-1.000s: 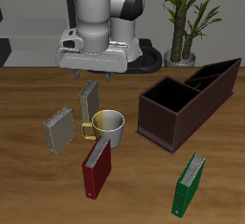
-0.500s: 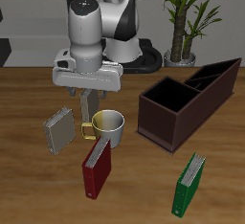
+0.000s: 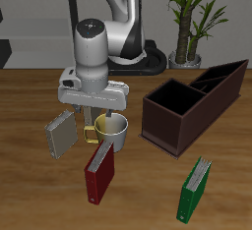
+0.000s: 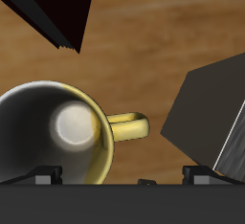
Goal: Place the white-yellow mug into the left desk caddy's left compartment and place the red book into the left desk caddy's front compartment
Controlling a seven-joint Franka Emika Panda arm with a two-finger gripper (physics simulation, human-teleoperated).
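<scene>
The white-yellow mug (image 3: 113,130) stands upright on the table, its yellow handle (image 3: 90,132) turned toward a leaning grey book (image 3: 61,133). My gripper (image 3: 95,113) hangs open just behind and above the handle side of the mug and holds nothing. The wrist view shows the mug (image 4: 53,132) from above, its handle (image 4: 126,126) between my spread fingertips (image 4: 43,176). The red book (image 3: 98,170) stands in front of the mug, nearer the table's front edge. The left desk caddy (image 3: 169,124), a long maroon box, stands beside the mug with its compartments holding nothing.
A second grey book (image 4: 206,113) stands close to the mug's handle, mostly hidden behind my hand in the exterior view. A green book (image 3: 194,190) stands near the front edge. A potted plant (image 3: 185,23) stands behind the caddy.
My gripper has come down and forward, from above the upright grey book to just over the mug's handle side. Nothing on the table has moved.
</scene>
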